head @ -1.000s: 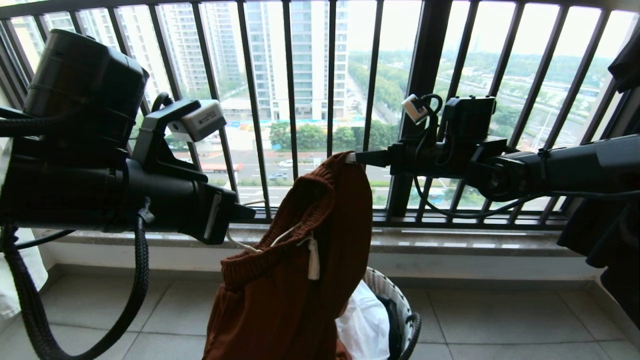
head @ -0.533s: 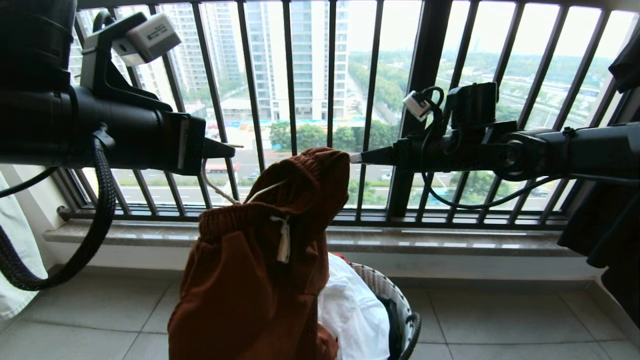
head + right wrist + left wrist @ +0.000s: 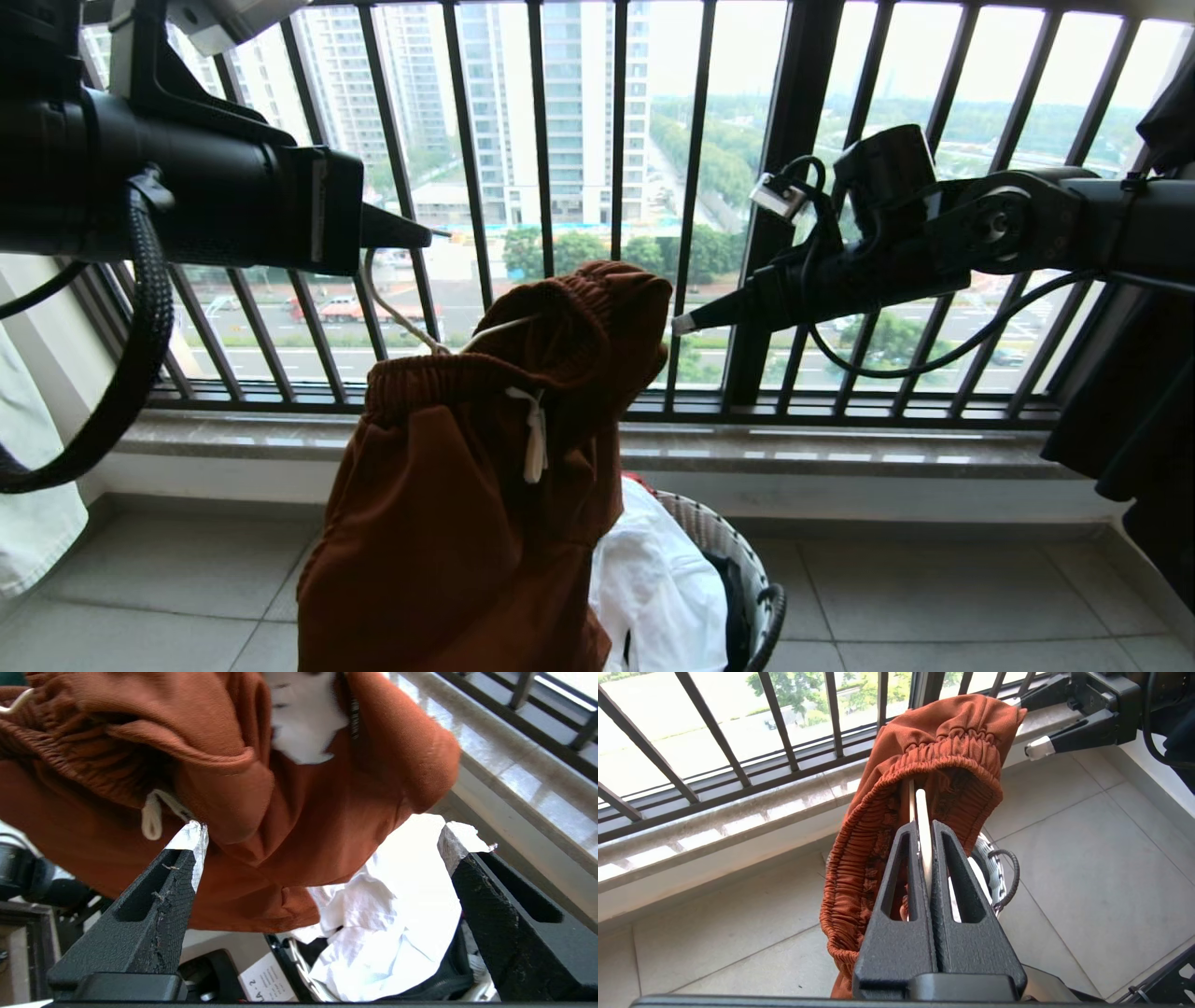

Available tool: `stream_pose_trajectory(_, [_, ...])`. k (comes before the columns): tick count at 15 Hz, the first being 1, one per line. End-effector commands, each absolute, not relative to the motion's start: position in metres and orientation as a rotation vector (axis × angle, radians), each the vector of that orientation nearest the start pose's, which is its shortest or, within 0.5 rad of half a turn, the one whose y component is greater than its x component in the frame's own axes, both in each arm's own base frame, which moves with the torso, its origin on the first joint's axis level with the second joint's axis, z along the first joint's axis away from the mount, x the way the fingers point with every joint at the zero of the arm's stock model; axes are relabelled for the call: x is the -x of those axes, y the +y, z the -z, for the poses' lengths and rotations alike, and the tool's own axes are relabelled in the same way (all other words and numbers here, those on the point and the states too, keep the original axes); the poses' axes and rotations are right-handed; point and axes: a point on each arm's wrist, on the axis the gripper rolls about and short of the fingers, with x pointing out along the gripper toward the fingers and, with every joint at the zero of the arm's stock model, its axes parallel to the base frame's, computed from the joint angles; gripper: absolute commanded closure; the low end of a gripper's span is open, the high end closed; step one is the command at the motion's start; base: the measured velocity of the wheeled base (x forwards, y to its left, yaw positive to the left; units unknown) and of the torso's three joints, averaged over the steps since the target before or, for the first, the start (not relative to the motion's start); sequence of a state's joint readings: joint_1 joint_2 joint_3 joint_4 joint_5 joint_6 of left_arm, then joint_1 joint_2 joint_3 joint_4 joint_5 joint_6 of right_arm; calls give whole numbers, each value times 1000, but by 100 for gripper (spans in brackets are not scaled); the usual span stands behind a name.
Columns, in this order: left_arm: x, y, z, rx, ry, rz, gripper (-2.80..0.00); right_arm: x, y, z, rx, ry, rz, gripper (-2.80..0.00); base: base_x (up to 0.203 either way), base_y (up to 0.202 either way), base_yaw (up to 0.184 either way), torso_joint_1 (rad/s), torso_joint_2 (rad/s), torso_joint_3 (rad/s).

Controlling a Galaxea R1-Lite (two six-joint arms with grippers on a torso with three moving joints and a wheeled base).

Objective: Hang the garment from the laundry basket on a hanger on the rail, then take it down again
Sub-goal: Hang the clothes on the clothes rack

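Note:
The rust-brown garment hangs draped over the cream-white hanger, waistband uppermost, above the laundry basket. My left gripper, at upper left, is shut on the hanger; the left wrist view shows the hanger's bar clamped between the jaws and running into the waistband. My right gripper stands wide open just right of the garment's top, tilted down, touching nothing. In the right wrist view my right gripper has the garment hanging past its spread fingers. The rail is out of view.
The black balcony railing and a stone sill run close behind. White cloth and something dark fill the basket. A dark garment hangs at the right edge, pale cloth at the left. Grey floor tiles lie below.
My left arm has risen, carrying hanger and garment up and to the left. My right gripper, earlier at the waistband's top edge, has tipped downward and stands apart from it.

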State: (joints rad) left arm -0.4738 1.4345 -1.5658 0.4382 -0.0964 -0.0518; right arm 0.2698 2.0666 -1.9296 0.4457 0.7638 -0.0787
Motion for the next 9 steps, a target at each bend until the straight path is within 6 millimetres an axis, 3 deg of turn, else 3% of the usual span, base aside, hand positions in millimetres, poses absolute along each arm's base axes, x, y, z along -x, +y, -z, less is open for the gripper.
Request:
stream_pose_trajectory(1, [-193,-102,-363,-15,357,556,0,-386,122,-266,-64,540,-988,-280,0,0,0,0,0,0])
stream_pose_trajectory(2, [-193,-102,-362,-17,364,555,0,-383,120,-270,-60,533,-986,-25,0,0,0,0,0,0])
stream_pose_trajectory(3, [-194,-102,-361,-17,369,555,0,-378,118,-273,-48,525,-982,0,0,0,0,0,0,0])
stream_pose_trajectory(6, [-200,-105,-361,-19,373,553,0,-362,116,-283,4,542,-946,0,0,0,0,0,0,0])
stream_pose_trajectory(9, [-202,-106,-361,-19,373,555,0,-340,144,-290,47,562,-949,0,0,0,0,0,0,0])
